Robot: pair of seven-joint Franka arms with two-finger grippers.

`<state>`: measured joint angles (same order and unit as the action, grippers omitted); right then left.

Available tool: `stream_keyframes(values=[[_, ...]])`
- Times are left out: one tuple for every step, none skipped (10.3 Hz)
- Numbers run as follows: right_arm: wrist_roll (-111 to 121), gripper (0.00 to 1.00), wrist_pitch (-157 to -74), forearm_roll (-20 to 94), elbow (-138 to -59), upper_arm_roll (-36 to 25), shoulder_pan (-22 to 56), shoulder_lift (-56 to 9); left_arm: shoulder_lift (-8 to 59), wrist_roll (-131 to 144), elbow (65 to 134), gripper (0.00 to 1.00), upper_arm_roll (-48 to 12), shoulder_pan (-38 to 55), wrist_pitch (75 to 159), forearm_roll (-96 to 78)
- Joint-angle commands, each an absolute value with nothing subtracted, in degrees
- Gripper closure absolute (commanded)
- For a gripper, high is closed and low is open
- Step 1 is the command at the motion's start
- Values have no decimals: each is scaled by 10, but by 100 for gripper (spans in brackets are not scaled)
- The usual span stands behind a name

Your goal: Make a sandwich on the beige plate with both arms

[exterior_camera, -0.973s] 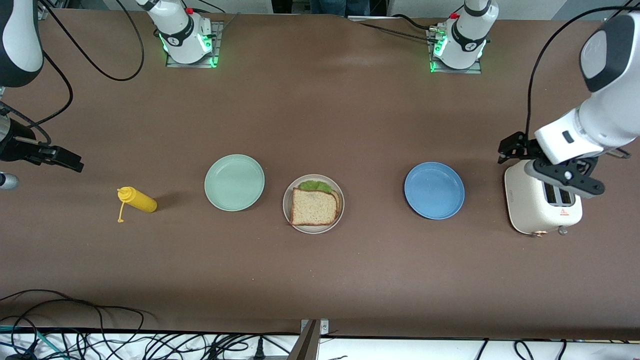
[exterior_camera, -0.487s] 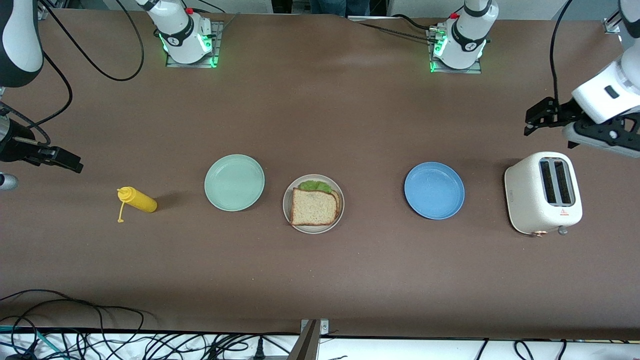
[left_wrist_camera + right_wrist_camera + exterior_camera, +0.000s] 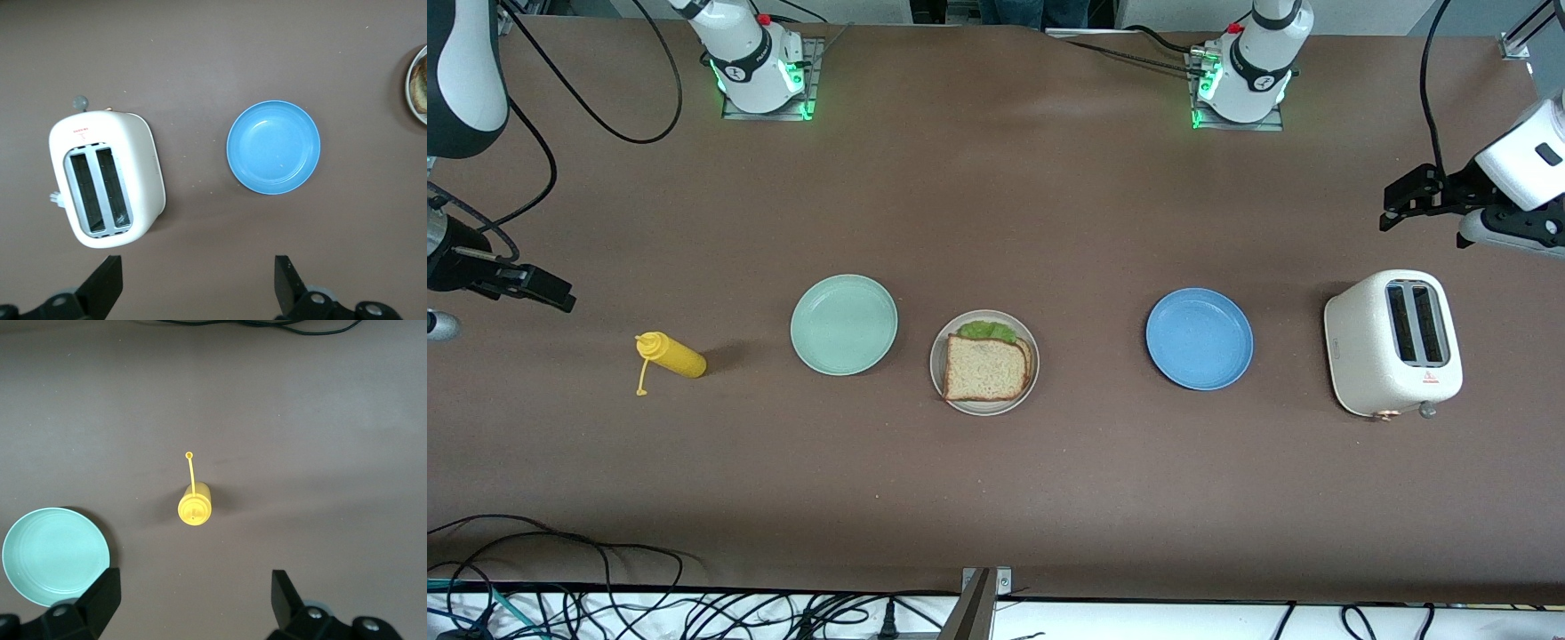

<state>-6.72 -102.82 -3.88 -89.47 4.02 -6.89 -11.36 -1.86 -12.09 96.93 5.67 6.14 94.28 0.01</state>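
We are seeing both the left end effector (image 3: 1423, 200) and right end effector (image 3: 534, 286) hanging wide open and empty, well apart from the sandwich (image 3: 985, 364) lying between them on the beige plate (image 3: 940, 373).

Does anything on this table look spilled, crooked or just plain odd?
Little stands out. The top bread slice sits slightly askew, so the slice beneath and the lettuce peek out. The yellow squeeze bottle has its cap dangling by its tether. Nothing spilled.

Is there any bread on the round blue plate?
No, the round blue plate is bare; the speckled bread sandwich sits on the beige plate.
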Motion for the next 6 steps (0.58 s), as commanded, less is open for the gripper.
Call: stream_keyframes(values=[[-75, 0, -1048, -37, -916, 45, -77, -102, -10, -110, 947, 0, 34, 54, 940, 23], [-74, 0, -1049, -37, -916, 45, -77, -102, 3, -109, 928, 0, 15, 36, 928, 20], [-75, 0, -1049, -37, -916, 45, -77, -103, 4, -101, 926, 0, 13, 34, 926, 21], [-74, 0, -1049, -37, -916, 45, -77, -102, 4, -92, 930, 0, 14, 33, 925, 18], [-75, 0, -1049, -37, -916, 45, -77, -103, 4, -81, 930, 0, 15, 32, 919, 17], [-74, 0, -1049, -37, -916, 45, -77, -103, 4, -54, 931, 0, 15, 32, 912, 17]])
